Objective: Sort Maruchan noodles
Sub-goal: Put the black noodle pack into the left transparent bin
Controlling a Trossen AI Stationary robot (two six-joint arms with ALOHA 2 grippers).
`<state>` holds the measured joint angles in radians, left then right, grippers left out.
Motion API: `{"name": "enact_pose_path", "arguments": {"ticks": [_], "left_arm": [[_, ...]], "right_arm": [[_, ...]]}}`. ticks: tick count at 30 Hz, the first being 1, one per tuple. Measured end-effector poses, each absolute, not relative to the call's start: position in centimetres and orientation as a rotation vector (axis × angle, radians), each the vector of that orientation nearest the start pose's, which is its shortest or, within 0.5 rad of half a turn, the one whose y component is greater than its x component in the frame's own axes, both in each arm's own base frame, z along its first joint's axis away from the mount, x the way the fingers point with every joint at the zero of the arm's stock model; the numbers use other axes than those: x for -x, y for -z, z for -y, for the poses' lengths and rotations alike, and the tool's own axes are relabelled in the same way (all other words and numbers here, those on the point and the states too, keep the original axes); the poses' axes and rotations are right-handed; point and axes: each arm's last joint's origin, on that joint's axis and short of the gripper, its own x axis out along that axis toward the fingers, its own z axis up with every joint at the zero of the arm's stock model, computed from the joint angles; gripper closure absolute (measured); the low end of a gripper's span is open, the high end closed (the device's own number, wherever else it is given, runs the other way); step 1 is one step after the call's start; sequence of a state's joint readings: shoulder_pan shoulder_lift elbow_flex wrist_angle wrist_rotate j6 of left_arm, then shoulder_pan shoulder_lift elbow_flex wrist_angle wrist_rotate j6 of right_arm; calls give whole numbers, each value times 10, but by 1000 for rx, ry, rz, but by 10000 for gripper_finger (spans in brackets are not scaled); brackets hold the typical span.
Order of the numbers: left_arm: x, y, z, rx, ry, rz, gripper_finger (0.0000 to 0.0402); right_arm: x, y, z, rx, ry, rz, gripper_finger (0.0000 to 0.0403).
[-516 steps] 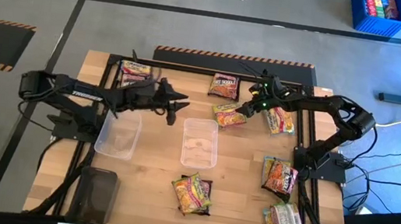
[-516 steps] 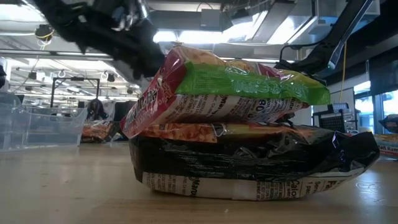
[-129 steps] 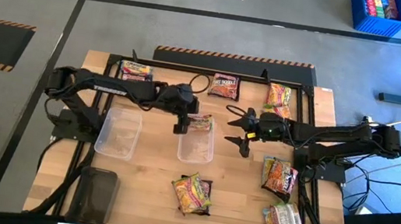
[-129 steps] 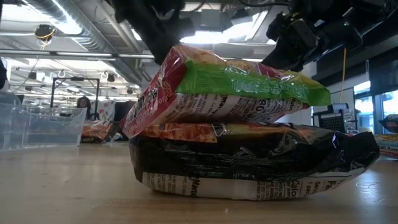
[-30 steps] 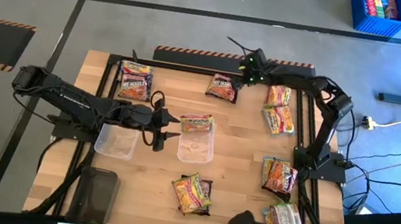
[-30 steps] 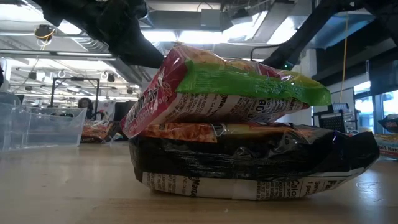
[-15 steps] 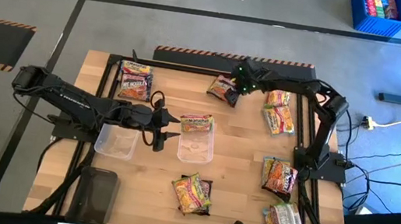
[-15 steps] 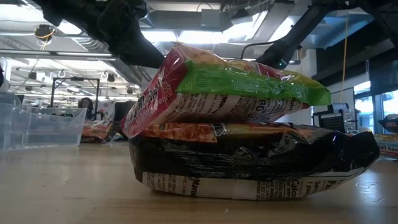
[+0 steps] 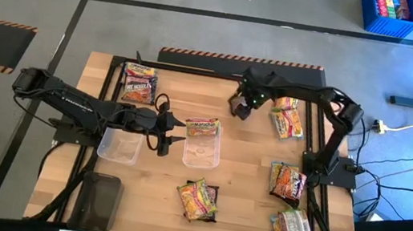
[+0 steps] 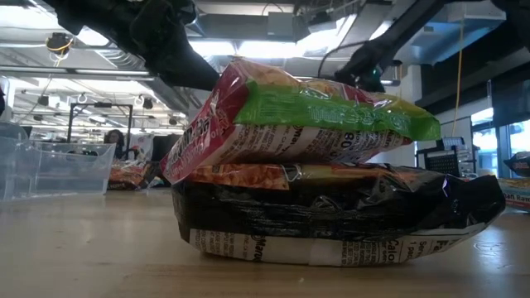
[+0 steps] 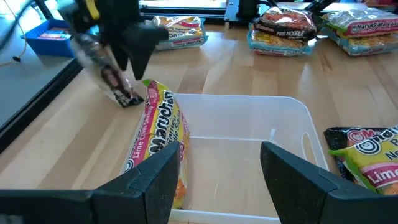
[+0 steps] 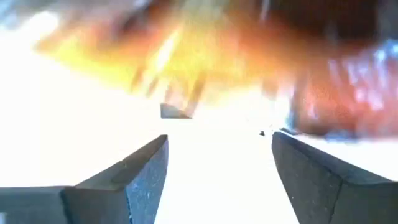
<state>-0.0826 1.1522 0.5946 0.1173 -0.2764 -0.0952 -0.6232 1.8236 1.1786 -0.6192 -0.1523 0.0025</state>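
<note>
The left arm lay stretched low across the table from its base at the left edge, and the left gripper (image 9: 166, 128) hung between the two clear trays, its fingers (image 11: 155, 180) spread apart with nothing between them. It pointed at the middle tray (image 9: 203, 154), where one yellow packet (image 9: 202, 126) leaned over the tray's far rim, half in and half out; the left wrist view showed that packet (image 11: 157, 143) standing on edge against the tray wall (image 11: 249, 121). The left tray (image 9: 120, 145) sat just beside the gripper on its other side.

Over on the other side, the right arm reached up from its base at the right edge, elbow high, then bent back across the far end of the table. The right gripper (image 9: 241, 104) was down low at a dark maroon packet (image 9: 237, 105) near the far middle. Its fingers (image 12: 140, 171) were parted in the right wrist view, with a blurred orange and red mass right ahead of them; whether they touched it was impossible to say.

More noodle packets were scattered around: two (image 9: 139, 83) at the far left, two (image 9: 287, 117) by the far right, two more (image 9: 287, 181) down the right edge, and a stack of two (image 9: 196, 197) near the front centre, which filled the low view (image 10: 315, 190).
</note>
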Motion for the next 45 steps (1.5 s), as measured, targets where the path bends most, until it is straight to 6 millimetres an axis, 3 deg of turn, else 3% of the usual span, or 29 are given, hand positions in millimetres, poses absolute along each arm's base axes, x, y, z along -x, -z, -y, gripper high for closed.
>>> {"name": "enact_pose_path", "arguments": {"ticks": [8, 13, 21, 25, 32, 40, 45], "left_arm": [[-239, -225, 12, 15, -211, -424, 184], [-239, -225, 12, 15, -211, -425, 184], [-239, -225, 12, 16, -211, -424, 184], [-239, -225, 12, 15, -211, -424, 184], [-239, -225, 12, 15, -211, -425, 184], [-239, -225, 12, 15, -211, -424, 184], [-239, -226, 12, 16, -211, -421, 184]], "right_arm": [[-273, -201, 200, -405, 441, -1097, 134], [-267, -206, 222, -367, 467, -997, 134], [-267, -177, 277, -413, 499, -761, 134], [-274, -152, 290, -469, 445, -692, 134], [-278, -133, 285, -561, 352, -770, 134], [-273, -132, 270, -703, 211, -881, 134], [-282, -132, 263, -691, 219, -892, 134]]}}
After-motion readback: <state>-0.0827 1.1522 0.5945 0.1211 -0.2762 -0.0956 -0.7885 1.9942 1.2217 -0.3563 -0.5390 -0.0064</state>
